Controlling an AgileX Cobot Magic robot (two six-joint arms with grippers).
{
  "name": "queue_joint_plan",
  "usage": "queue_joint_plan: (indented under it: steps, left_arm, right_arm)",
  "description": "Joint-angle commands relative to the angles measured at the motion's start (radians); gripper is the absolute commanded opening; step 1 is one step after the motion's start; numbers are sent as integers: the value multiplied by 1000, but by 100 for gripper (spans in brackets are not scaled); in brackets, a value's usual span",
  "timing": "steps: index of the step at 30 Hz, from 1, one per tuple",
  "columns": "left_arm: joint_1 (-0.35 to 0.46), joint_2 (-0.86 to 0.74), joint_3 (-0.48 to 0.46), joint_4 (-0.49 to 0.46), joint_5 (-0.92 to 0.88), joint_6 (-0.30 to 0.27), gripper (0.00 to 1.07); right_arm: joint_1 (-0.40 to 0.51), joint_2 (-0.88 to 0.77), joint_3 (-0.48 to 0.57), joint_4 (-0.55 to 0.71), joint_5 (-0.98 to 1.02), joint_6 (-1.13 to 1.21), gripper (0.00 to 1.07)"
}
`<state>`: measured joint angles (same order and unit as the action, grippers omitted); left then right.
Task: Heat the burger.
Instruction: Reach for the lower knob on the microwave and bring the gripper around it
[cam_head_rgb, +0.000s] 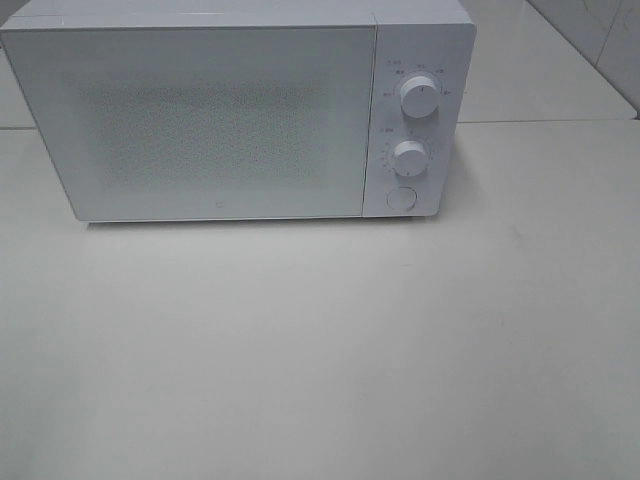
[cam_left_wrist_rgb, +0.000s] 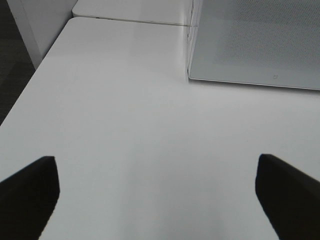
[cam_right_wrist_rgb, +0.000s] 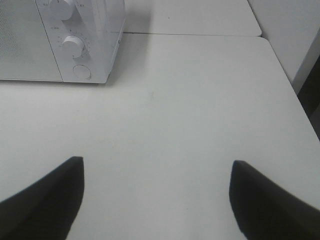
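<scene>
- White on white here: a white microwave (cam_head_rgb: 235, 110) sits at the back of a pale tabletop (cam_head_rgb: 320, 350) with its door (cam_head_rgb: 200, 120) shut flat.
- The burger isn't in any view. It's not on the tabletop, and the dotted door panel is too opaque to tell if it's inside.
- The left end effector (cam_left_wrist_rgb: 156, 172) is spread wide with nothing in it, near the microwave's left corner. The right end effector (cam_right_wrist_rgb: 156, 170) is the same, out on the control side.
- My guess is the controls come next. The right one is closer, so use it on the round button (cam_head_rgb: 400, 198) or the lower knob (cam_head_rgb: 410, 158).
- Tip: come in square, close evenly around the knob, and twist gently so the whole box doesn't slide.
</scene>
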<state>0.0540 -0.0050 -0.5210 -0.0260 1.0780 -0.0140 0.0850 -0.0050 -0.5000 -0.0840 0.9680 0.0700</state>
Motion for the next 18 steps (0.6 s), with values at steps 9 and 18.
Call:
queue_joint_plan:
  steps: [9, 18]
  left_arm:
    - [1, -15, 3, -4, -9, -5, 100]
    - [1, -15, 3, -4, -9, -5, 100]
  right_arm:
    - [0, 69, -23, -9, -96, 17, 76]
    - [0, 188, 14, -8, -257, 17, 76]
